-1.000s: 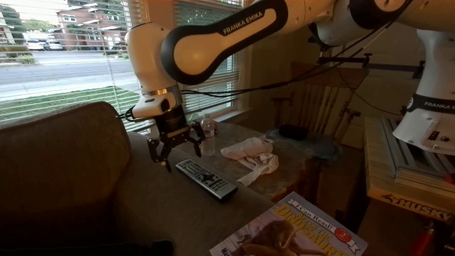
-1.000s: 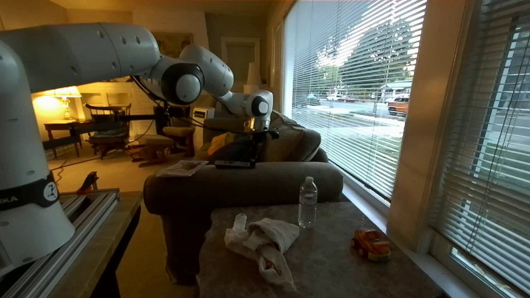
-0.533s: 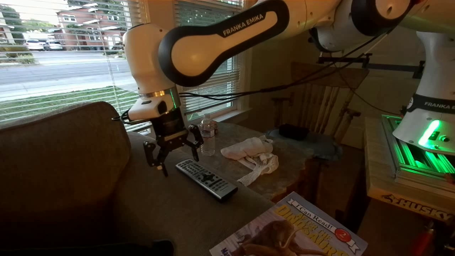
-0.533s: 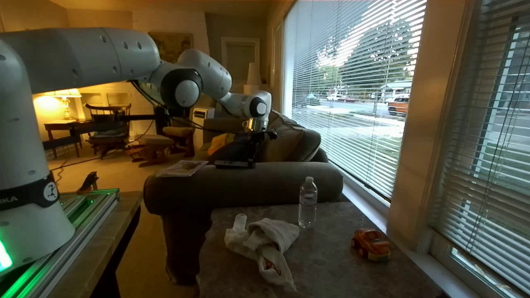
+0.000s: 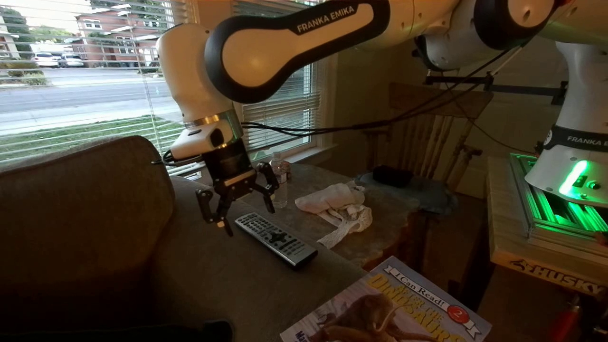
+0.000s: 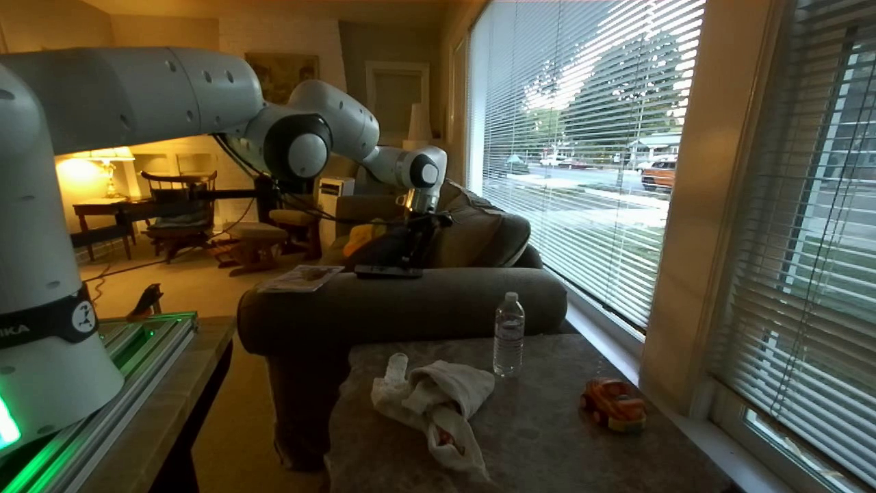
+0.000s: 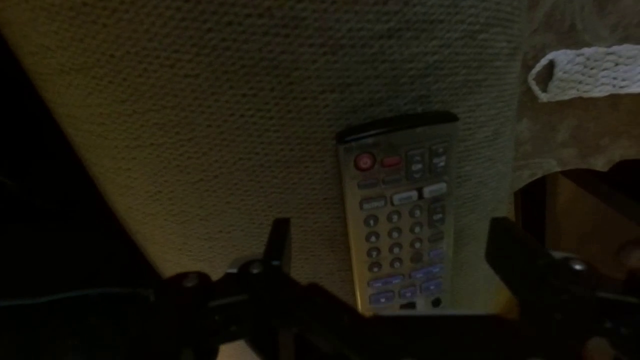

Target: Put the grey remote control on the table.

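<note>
Gripper [image 7: 389, 221] empty, jaws wide, grey remote control [image 7: 398, 212] partly hidden behind in wrist view

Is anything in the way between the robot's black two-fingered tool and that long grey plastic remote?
No, nothing visible. The open tool hangs above the remote, which lies uncovered on the rounded brown fabric sofa arm.

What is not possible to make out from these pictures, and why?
Remote, lower end: hidden behind the gripper in the wrist view.
Book, lower part: cut off by the bottom edge in an exterior view.
Bottle label: too small to read in both exterior views.
</note>
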`<state>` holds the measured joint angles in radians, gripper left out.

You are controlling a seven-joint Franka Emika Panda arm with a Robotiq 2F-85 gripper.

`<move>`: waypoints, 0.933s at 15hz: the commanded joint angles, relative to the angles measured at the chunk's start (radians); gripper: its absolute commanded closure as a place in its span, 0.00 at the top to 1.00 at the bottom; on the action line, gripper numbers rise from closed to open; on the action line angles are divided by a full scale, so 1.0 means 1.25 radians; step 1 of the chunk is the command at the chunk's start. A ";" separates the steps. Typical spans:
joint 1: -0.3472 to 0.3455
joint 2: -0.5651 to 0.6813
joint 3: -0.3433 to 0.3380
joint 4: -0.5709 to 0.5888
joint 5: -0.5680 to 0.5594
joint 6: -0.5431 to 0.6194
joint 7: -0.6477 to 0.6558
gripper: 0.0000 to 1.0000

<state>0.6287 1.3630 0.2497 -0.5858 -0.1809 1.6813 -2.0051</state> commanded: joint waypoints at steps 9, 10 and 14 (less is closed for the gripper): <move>0.023 0.101 -0.033 0.134 0.024 -0.039 -0.020 1.00; 0.024 0.104 -0.034 0.139 0.025 -0.040 -0.021 0.75; 0.028 0.095 -0.042 0.130 0.028 -0.028 -0.018 0.52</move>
<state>0.6489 1.4568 0.2278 -0.4592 -0.1755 1.6479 -2.0093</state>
